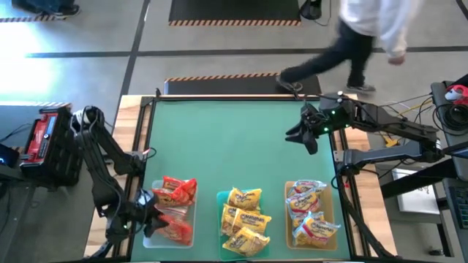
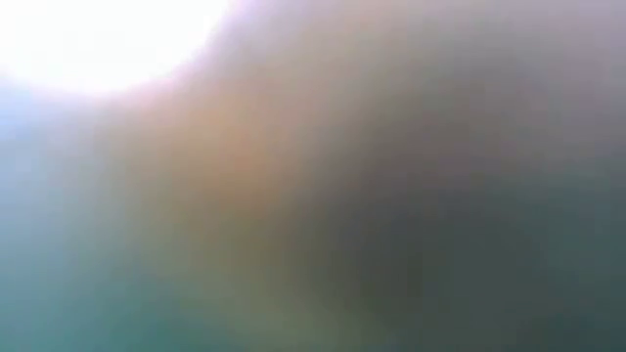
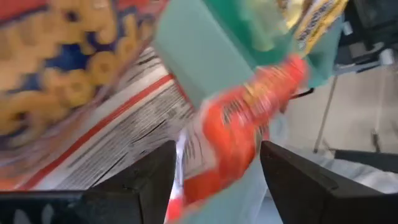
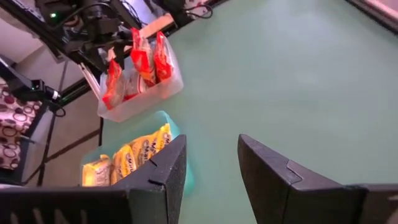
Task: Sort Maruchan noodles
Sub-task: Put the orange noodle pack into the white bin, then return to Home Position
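Observation:
Red packets (image 1: 178, 197) lie in the clear tray (image 4: 146, 99) at the table's near left. Yellow packets (image 1: 245, 219) fill the teal tray (image 1: 219, 199). Yellow-orange packets with white-red labels (image 1: 311, 213) sit in the amber tray (image 1: 287, 219). My left gripper (image 1: 146, 213) is at the clear tray's near end, open, with one red packet (image 3: 236, 134) standing between its fingers (image 3: 155, 183). My right gripper (image 1: 301, 135) hovers open over the bare mat near the far right, touching nothing (image 4: 211, 162). The low view shows only a blur. My left gripper has its fingers on either side of the red packet (image 3: 211, 168), which stands on edge in the clear tray's near end. The picture is smeared there, and I cannot tell whether either finger touches it.
The green mat (image 1: 234, 139) is bare between the trays and the far edge. A person (image 1: 358, 36) walks past beyond the far edge. Cables and gear lie off the table's right side (image 1: 446, 102), and a dark box sits off its left (image 1: 51, 142).

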`<state>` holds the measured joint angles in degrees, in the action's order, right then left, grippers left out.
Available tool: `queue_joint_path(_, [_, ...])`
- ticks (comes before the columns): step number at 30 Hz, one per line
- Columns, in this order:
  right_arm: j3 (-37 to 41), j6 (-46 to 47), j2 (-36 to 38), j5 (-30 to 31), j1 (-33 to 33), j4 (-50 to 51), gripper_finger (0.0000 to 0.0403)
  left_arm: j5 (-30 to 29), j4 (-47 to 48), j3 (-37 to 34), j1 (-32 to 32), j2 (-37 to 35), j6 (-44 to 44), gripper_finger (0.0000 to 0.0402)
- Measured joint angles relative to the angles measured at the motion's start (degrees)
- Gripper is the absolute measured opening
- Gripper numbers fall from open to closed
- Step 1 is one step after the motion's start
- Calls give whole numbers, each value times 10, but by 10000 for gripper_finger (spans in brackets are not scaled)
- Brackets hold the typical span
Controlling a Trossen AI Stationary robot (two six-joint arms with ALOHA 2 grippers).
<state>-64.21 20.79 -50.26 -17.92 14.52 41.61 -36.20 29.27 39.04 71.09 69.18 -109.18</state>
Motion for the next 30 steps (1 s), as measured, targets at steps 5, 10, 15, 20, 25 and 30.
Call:
queue_joint_path(5, [-22,-34,0,0,0,2,132,-10,101,23,0,-34,-37,213])
queue_joint_path(10, [-28,-70,1,2,0,1,132,-107,192,47,-4,-50,-46,210])
queue_joint_path(15, [-23,-100,9,47,2,24,132,-146,278,66,-24,-53,-82,210])
queue_joint_path(20, [-13,-123,32,91,18,44,132,-168,325,72,-58,-55,-105,210])
queue_joint_path(25, [20,-137,63,90,49,44,132,-224,356,72,-104,-59,-101,210])
queue_joint_path(30, [63,-145,105,89,81,47,132,-243,369,72,-162,-73,-92,210])
